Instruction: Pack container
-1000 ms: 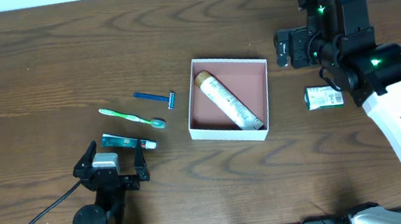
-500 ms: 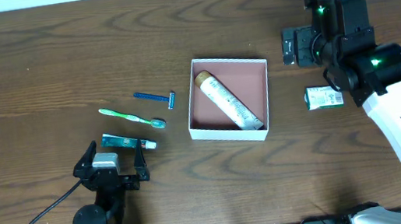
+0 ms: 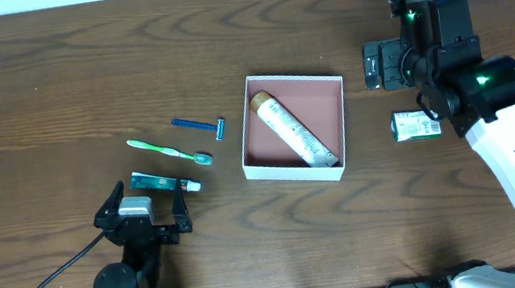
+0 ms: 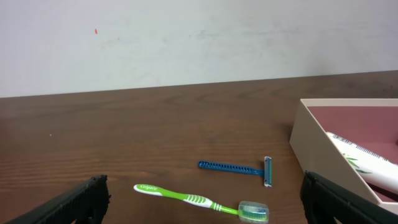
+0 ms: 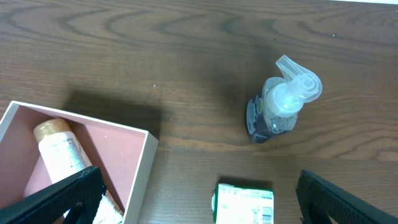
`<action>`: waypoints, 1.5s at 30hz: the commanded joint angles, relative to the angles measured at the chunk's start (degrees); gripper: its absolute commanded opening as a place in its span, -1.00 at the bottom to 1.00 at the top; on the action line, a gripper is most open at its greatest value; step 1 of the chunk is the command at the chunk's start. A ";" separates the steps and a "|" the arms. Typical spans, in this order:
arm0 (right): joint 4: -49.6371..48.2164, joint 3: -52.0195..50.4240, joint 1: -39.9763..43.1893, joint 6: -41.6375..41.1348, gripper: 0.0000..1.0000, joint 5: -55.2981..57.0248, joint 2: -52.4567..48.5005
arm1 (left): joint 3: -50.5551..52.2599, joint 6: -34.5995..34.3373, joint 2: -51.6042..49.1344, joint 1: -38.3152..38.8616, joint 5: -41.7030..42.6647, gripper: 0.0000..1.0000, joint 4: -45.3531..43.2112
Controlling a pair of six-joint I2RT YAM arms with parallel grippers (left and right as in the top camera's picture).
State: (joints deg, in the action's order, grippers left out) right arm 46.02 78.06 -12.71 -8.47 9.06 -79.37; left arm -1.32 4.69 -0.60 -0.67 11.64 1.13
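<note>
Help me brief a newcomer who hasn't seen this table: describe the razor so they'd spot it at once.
Find the container, the white-walled square box that is the largest item in view. Three slim items lie to its left, and the razor is the one highest in the overhead view. It alone is dark blue with a crosswise head, unlike the green toothbrush and the teal tube.

Overhead looks straight down on the container [image 3: 325,107]. Left wrist sits low to its left, facing level; right wrist looks down from its right. All share it.
</note>
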 commanded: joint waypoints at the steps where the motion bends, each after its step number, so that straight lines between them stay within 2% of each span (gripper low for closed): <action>1: 0.11 0.68 0.33 0.85 0.98 1.03 0.39 | 1.09 -0.07 0.31 -0.28 0.83 0.96 1.84; 24: 0.13 0.68 0.33 0.87 0.98 1.03 0.39 | 1.09 -0.07 0.31 -0.28 0.83 0.96 1.84; 33: 1.05 0.68 0.44 1.73 0.98 4.48 0.96 | 1.09 -0.07 0.31 -0.28 0.83 0.96 1.84; 38: -3.82 0.20 1.51 2.58 0.98 9.42 8.17 | 1.09 -0.07 0.31 -0.28 0.83 0.96 1.84; 42: -7.13 -2.99 5.01 3.30 0.99 8.68 16.48 | 1.09 -0.07 0.31 -0.28 0.81 0.96 1.84; 45: -10.84 -9.27 9.11 5.40 0.98 4.90 24.22 | 1.09 -0.07 0.31 -0.28 0.81 0.96 1.84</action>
State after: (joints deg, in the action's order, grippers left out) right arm 36.14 73.71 -6.63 -5.76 15.62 -60.38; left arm -1.32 4.69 -0.58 -0.67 11.64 1.15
